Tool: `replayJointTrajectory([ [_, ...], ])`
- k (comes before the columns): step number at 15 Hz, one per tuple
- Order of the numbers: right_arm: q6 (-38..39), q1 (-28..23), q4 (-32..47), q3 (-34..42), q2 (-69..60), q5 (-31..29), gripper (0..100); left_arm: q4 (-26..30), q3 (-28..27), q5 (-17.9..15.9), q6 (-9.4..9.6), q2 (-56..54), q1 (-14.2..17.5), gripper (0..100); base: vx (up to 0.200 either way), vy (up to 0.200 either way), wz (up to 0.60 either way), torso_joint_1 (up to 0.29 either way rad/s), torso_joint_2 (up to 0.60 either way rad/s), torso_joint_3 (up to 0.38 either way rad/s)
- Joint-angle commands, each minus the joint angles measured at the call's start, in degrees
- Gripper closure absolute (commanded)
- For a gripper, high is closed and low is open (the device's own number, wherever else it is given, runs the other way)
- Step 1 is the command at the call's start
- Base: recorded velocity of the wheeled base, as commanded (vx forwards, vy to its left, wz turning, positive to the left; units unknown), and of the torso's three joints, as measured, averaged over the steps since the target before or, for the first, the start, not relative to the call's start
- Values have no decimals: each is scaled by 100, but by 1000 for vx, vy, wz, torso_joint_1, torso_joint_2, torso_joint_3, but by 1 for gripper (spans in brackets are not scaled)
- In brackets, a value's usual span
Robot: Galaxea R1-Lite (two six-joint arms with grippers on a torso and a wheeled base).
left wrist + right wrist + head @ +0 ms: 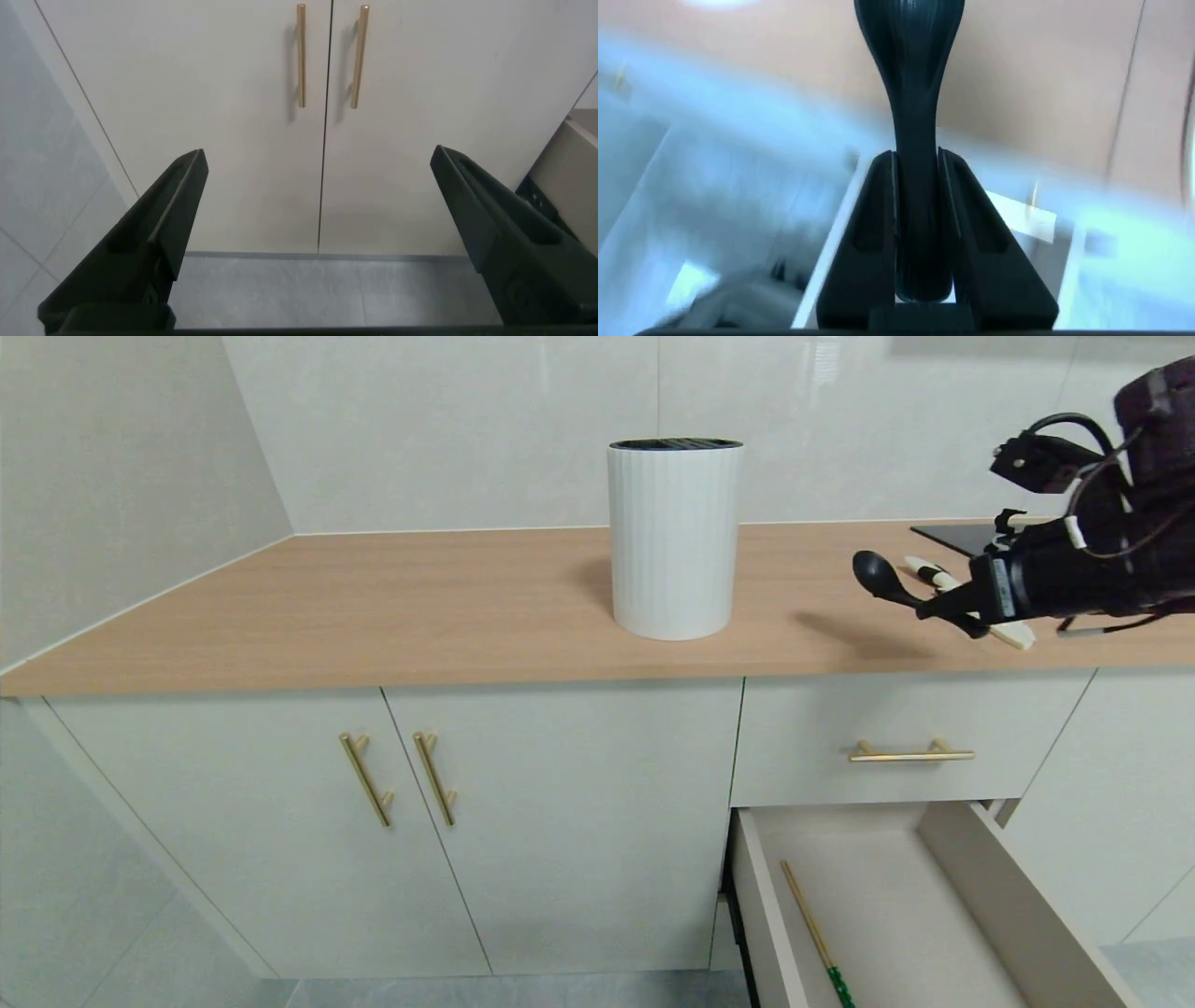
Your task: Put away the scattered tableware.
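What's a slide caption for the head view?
Right claw holds black spoon above counter; open drawer below holds chopsticks.

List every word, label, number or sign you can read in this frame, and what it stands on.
No text can be read in any view.
Pale sticker beside the right hand: too small to read.
Black spoon, white ribbed canister, cabinet doors, open drawer, chopsticks: no print visible.
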Motion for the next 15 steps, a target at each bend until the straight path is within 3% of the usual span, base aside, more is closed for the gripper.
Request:
replayJointTrajectory([
  [1, 16, -26, 131, 1559, -1671, 4, 100, -1, 0, 4, -2, 0, 4, 0, 0, 0, 0, 0, 0, 0],
  [5, 148, 0, 60, 4073, -2673, 101, 100, -1, 0, 4, -2, 0, 4, 0, 0, 0, 0, 0, 0, 0],
  [8, 112, 18, -19, 5031, -2576, 118, 100, -1, 0, 4, -2, 0, 4, 0, 0, 0, 0, 0, 0, 0],
  [11, 139, 413, -230, 5673, -1873, 136, 100, -1, 0, 4, -2, 0, 4, 0, 0, 0, 0, 0, 0, 0],
  [13, 271, 396, -1003, 6077, -951, 136, 100, -1, 0, 4, -2, 0, 4, 0, 0, 0, 0, 0, 0, 0],
  [15, 323, 150, -2471, 6648, -98, 118, 100, -1, 0, 4, -2, 0, 4, 0, 0, 0, 0, 0, 0, 0],
])
